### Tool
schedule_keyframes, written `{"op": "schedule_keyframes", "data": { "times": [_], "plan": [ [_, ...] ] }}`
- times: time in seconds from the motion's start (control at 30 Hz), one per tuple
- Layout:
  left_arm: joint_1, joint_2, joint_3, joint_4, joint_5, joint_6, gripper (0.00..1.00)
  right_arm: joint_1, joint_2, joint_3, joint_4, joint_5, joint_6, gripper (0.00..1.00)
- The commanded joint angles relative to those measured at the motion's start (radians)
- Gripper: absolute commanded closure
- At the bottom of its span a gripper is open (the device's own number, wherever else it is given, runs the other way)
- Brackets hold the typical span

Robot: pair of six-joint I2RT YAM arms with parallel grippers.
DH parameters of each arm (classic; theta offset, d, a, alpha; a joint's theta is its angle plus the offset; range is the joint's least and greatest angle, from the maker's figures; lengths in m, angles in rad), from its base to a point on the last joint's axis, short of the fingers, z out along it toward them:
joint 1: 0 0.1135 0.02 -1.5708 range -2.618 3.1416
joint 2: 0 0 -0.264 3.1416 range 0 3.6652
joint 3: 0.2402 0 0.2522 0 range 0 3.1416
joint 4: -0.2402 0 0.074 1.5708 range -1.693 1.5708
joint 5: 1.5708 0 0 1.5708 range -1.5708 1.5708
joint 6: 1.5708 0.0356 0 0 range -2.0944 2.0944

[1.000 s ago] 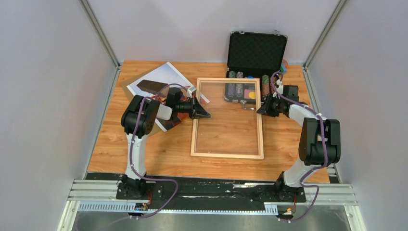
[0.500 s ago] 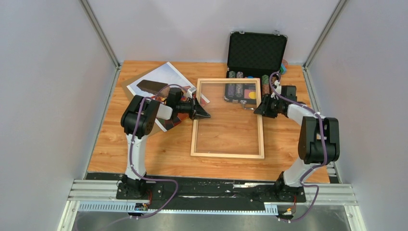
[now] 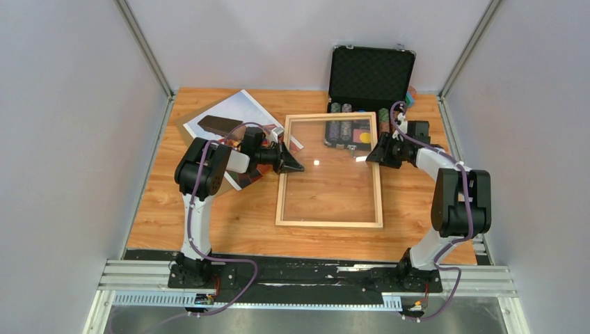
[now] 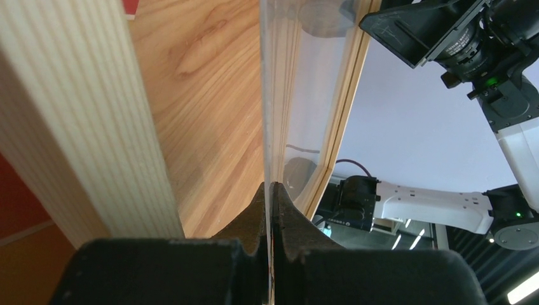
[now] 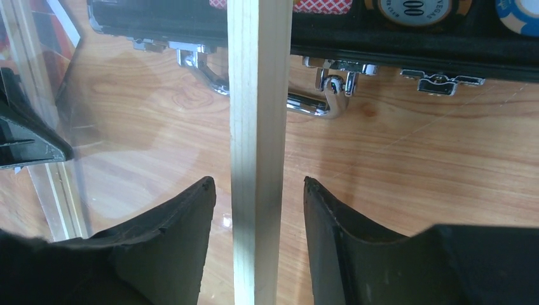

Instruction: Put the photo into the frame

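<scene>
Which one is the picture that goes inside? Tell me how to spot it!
Start at the wooden table and go to its far left corner. The photo lies flat and crooked there, partly under the left arm. It is pale paper with a dark shape printed on it, while the frame beside it is see-through with a light wood edge.

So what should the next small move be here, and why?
Probably open the right gripper further and move it off the right rail of the frame: its jaws straddle that rail with gaps either side, while the left gripper is shut on the edge of the pane, so freeing the right gripper likely comes first.
</scene>
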Motion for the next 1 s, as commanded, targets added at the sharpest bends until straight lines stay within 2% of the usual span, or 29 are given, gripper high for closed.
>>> {"op": "schedule_keyframes", "data": {
  "times": [0.0, 0.6, 0.7, 0.97],
  "plan": [
    [-0.02, -0.021, -0.004, -0.057, -0.048, 0.057, 1.0, 0.003, -0.031, 0.047, -0.01, 0.014, -0.008, 0.47],
    [-0.02, -0.044, -0.001, -0.06, -0.046, 0.059, 1.0, 0.022, -0.104, 0.172, -0.053, 0.02, -0.055, 0.43],
    [-0.02, -0.047, -0.004, -0.063, -0.047, 0.062, 1.0, 0.058, -0.091, 0.198, -0.054, 0.023, -0.069, 0.44],
    [-0.02, -0.049, 0.0, -0.076, -0.05, 0.072, 1.0, 0.264, -0.021, 0.266, -0.055, 0.044, -0.14, 0.46]
  ]
}}
